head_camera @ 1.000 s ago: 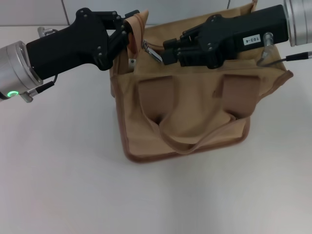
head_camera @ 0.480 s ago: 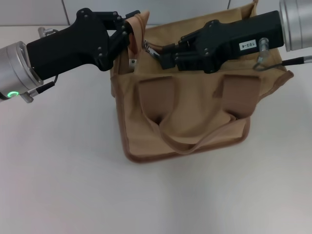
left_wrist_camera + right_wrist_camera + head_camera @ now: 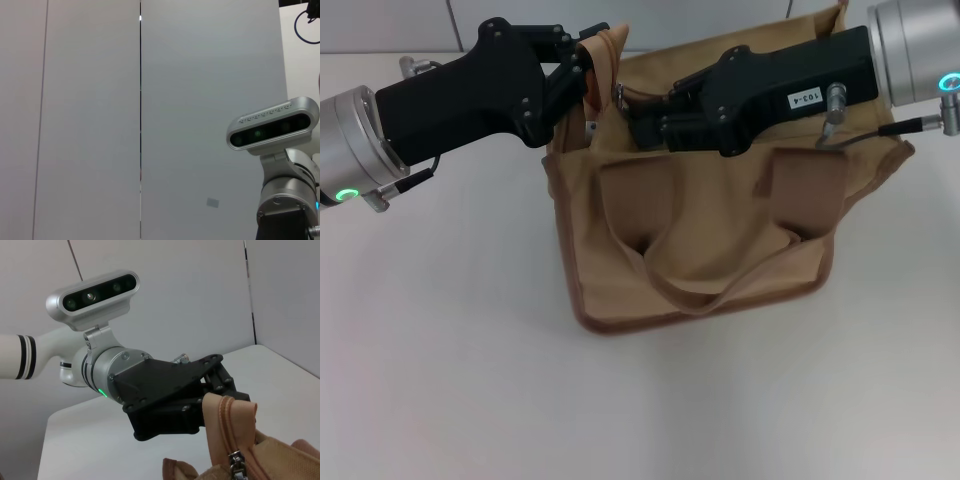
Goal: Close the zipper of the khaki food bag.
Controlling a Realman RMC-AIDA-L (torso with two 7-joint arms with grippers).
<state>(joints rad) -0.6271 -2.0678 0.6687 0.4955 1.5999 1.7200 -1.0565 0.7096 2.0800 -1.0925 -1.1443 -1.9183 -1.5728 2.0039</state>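
The khaki food bag (image 3: pixel 700 240) stands upright on the white table, mid-view. My left gripper (image 3: pixel 586 60) is shut on the fabric end tab (image 3: pixel 603 48) at the bag's top left corner; the right wrist view shows this grip (image 3: pixel 212 397) on the tab (image 3: pixel 227 420). My right gripper (image 3: pixel 632 115) lies across the bag's top, part open at the silver pull tab (image 3: pixel 619 95) close to that corner. The zipper (image 3: pixel 232 445) runs down the tab to its slider; most of the track is hidden under my right gripper.
The bag's front loop handle (image 3: pixel 705 290) hangs down its near face. Bare white table (image 3: pixel 450 350) lies around the bag, with a wall behind. The left wrist view shows only the wall and my right arm's wrist camera (image 3: pixel 272 127).
My right gripper has moved left along the bag's top towards the pull tab, closer to my left gripper. The left gripper and the bag have held still.
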